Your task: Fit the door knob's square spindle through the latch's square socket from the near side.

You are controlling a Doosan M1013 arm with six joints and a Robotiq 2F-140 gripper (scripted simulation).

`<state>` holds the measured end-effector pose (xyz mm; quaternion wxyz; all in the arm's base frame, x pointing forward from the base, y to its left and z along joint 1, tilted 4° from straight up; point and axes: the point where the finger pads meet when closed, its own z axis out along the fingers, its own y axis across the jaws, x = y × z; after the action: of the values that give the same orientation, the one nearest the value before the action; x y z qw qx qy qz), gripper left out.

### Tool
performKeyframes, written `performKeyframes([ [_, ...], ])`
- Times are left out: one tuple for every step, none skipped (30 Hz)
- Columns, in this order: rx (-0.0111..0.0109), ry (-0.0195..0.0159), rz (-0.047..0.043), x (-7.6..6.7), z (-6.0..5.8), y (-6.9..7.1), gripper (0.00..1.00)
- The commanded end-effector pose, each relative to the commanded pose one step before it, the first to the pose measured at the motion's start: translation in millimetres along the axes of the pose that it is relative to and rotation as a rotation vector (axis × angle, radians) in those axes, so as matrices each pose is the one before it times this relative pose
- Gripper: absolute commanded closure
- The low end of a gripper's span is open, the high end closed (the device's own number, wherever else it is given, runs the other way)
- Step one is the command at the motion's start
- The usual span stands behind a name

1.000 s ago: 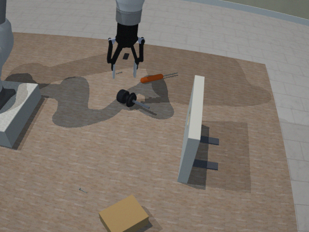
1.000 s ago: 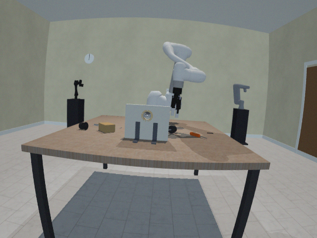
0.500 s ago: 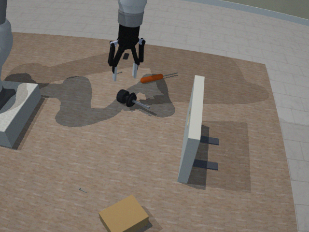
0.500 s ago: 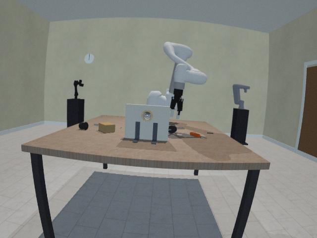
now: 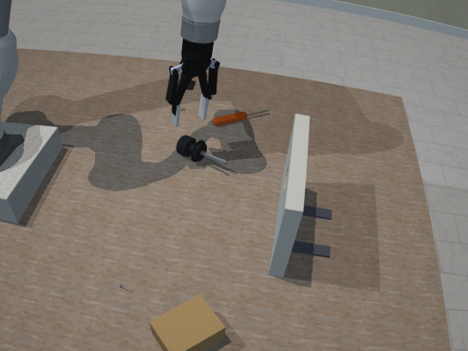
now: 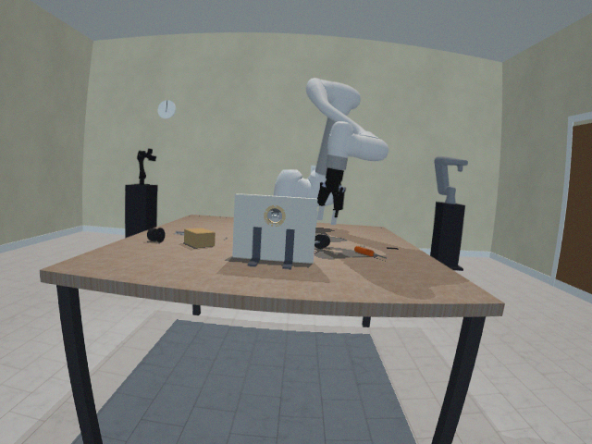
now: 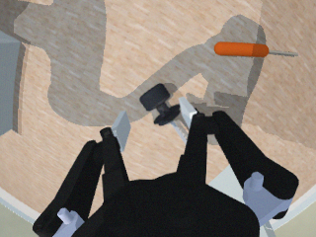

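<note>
Above the wooden table (image 5: 113,241), the gripper (image 5: 189,114) is hung with its fingers about half spread and nothing held between them. Just below it, the black door knob (image 5: 191,148) is seen lying on its side on the table, its grey spindle (image 5: 215,157) pointed toward the upright white door panel (image 5: 292,189), well apart from it. The brass-ringed latch socket (image 6: 274,215) is shown in the panel's face in the exterior view. An orange-handled screwdriver (image 5: 229,118) is laid near the knob, and a tan box (image 5: 187,325) sits well in from the table's edge
</note>
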<state>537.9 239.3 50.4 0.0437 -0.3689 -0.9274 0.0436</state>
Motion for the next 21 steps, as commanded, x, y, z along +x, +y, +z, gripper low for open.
performKeyframes([
  [0.00483,-0.00342,-0.03858,0.14,0.78,0.32,0.43],
  [0.00380,-0.00263,-0.02839,0.06,0.49,0.19,0.43],
  [0.00433,-0.00286,-0.03184,0.06,0.54,0.22,0.43],
  [0.00440,-0.00276,-0.03183,0.05,0.53,0.23,0.43],
  [0.00398,-0.00237,-0.02837,0.03,0.47,0.21,0.43],
  [0.00000,0.00000,0.00000,0.00,0.00,0.00,0.43],
  [0.00000,0.00000,0.00000,0.00,0.00,0.00,0.43],
  [0.00313,-0.00179,-0.02206,0.02,0.36,0.17,0.43],
  [0.00019,-0.00011,-0.00135,0.29,4.01,1.77,0.43],
  [0.00000,0.00000,0.00000,0.14,1.96,0.86,0.43],
  [0.00000,0.00000,0.00000,0.02,0.33,0.14,0.43],
  [0.00014,-0.00010,-0.00106,0.00,0.02,0.01,0.43],
  [0.00082,-0.00062,-0.00633,0.01,0.11,0.04,0.43],
  [0.00185,-0.00137,-0.01416,0.02,0.24,0.10,0.43],
  [0.00293,-0.00211,-0.02214,0.03,0.38,0.16,0.43],
  [0.00381,-0.00264,-0.02846,0.03,0.48,0.21,0.43],
  [0.00434,-0.00287,-0.03192,0.02,0.53,0.24,0.43],
  [0.00441,-0.00276,-0.03192,0.01,0.52,0.25,0.43],
  [0.00399,-0.00238,-0.02846,0.00,0.46,0.23,0.43],
  [0.00314,-0.00179,-0.02213,-0.01,0.35,0.18,0.43],
  [0.00012,-0.00006,-0.00082,0.01,4.00,1.92,0.43],
])
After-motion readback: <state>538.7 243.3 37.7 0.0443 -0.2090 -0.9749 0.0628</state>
